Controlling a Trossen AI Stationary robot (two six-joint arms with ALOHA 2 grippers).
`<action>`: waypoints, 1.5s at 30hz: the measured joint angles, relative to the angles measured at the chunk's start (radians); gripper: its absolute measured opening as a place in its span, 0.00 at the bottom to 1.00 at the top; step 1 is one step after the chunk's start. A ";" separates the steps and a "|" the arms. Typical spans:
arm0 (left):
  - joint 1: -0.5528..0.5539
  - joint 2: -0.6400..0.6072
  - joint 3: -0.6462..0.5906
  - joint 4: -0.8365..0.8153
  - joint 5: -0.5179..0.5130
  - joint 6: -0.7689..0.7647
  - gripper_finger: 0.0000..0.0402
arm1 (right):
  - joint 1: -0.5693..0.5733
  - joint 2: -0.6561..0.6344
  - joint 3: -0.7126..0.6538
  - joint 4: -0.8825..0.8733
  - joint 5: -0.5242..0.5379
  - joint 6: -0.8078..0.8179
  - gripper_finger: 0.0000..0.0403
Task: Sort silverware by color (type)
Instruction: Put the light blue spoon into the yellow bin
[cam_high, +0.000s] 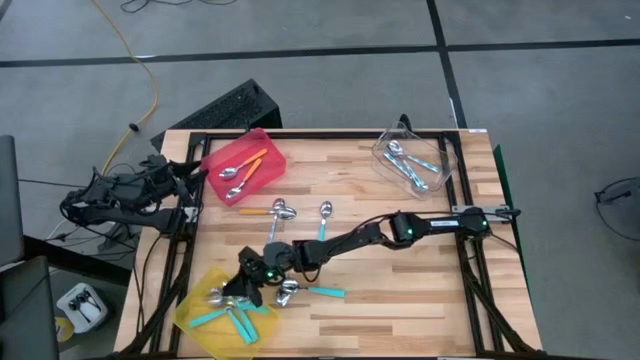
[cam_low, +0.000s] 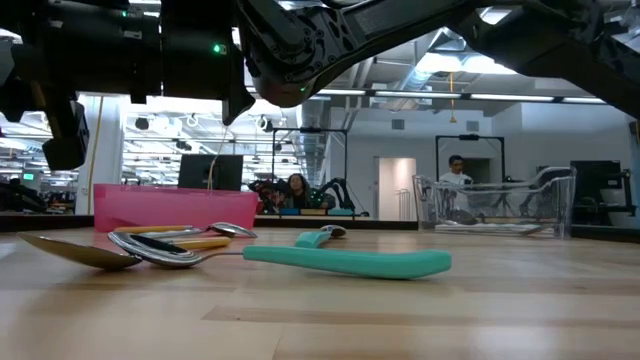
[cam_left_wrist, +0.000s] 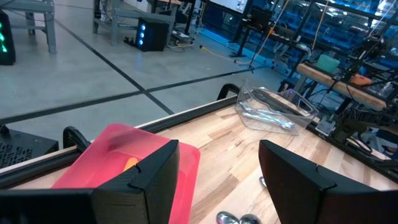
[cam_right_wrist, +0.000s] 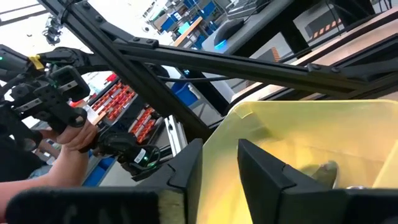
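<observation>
— Right gripper (cam_high: 243, 288)? Location, state?
— Over the yellow bin (cam_high: 200, 318) at the table's near-left corner; fingers slightly apart, empty.
— Left gripper (cam_high: 196, 172)?
— Parked open beside the red bin (cam_high: 262, 145), left edge.
— Spoons (cam_high: 282, 212)?
— Binned; several loose mid-table.

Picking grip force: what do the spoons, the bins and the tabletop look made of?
Teal spoon: mirror-bright bowl, likely metal; matte handle, probably plastic. Red bin and yellow bin: translucent colored walls, probably plastic. Clear bin: see-through, glossy, likely plastic. Tabletop: pale planks with grain, apparently wood.
</observation>
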 joint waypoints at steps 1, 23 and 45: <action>0.000 0.000 0.000 0.000 0.000 0.000 0.51 | 0.000 0.000 0.000 0.000 0.000 0.000 0.34; 0.000 0.000 0.000 0.000 0.000 0.000 0.51 | 0.000 -0.051 0.055 -0.115 -0.027 -0.427 0.42; 0.000 0.000 0.000 0.000 0.001 0.000 0.51 | -0.057 -0.735 0.052 -1.707 0.344 -0.790 0.41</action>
